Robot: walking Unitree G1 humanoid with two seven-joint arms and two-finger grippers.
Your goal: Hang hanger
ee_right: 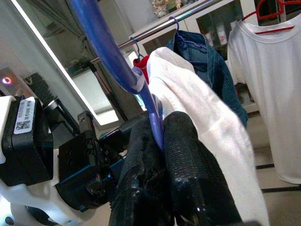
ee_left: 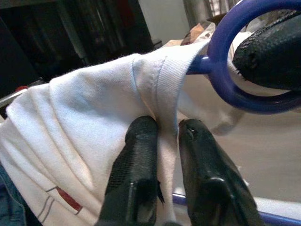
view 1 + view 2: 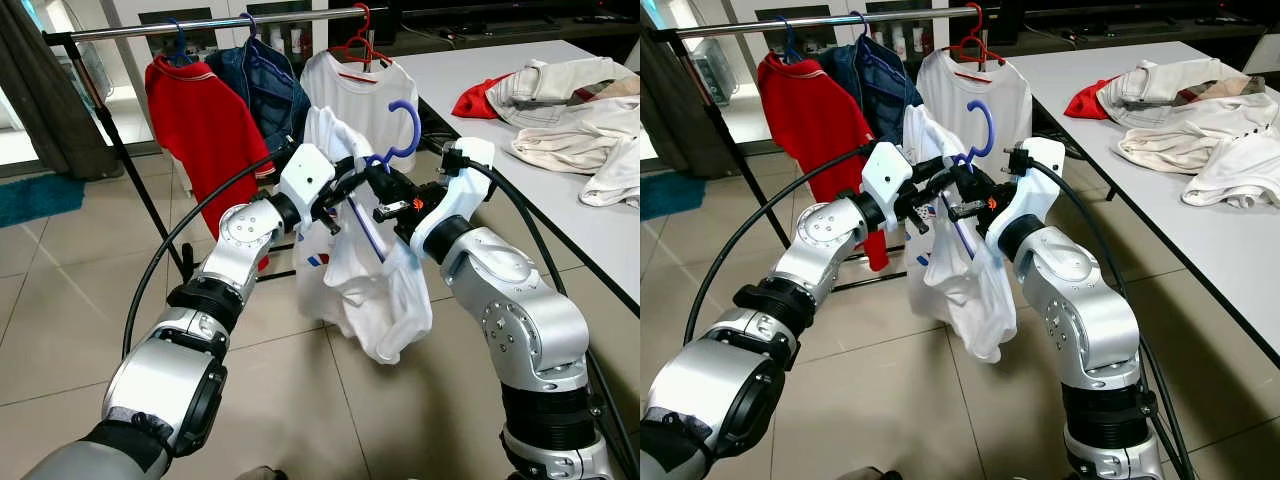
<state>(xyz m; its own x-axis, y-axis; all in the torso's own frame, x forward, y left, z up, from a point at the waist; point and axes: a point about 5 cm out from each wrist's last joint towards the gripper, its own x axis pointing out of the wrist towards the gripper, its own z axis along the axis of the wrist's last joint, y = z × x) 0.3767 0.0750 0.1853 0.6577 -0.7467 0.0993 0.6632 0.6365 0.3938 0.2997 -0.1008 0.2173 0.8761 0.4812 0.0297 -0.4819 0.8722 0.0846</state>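
Blue plastic hanger [image 3: 398, 140], draped with a crumpled white T-shirt [image 3: 372, 290], is held in mid-air between the robot's two arms, near but short of the silver metal clothes rail [image 3: 215, 22]. The right gripper [image 1: 157, 136] has its two black fingers clamped on the hanger's blue bar, while the left gripper [image 2: 162, 141] pinches a fold of the white shirt's collar beside the hanger's neck.

The hook points up and stands well below the rail, in front of the red T-shirt [image 3: 205, 120], the blue denim jacket [image 3: 270, 90] and the white T-shirt on a red hanger [image 3: 360, 95] already hanging there.

The shirt sits lopsided, most of its cloth sagging below the grippers toward the beige tiled floor [image 3: 70, 300]; it could slide off the hanger if the left pinch lets go too soon. The narrow grip on the bar may let the hanger twist, so the hook misses the rail or snags a neighbouring garment. More clothes lie heaped on the white table [image 3: 560, 220] to the robot's right.
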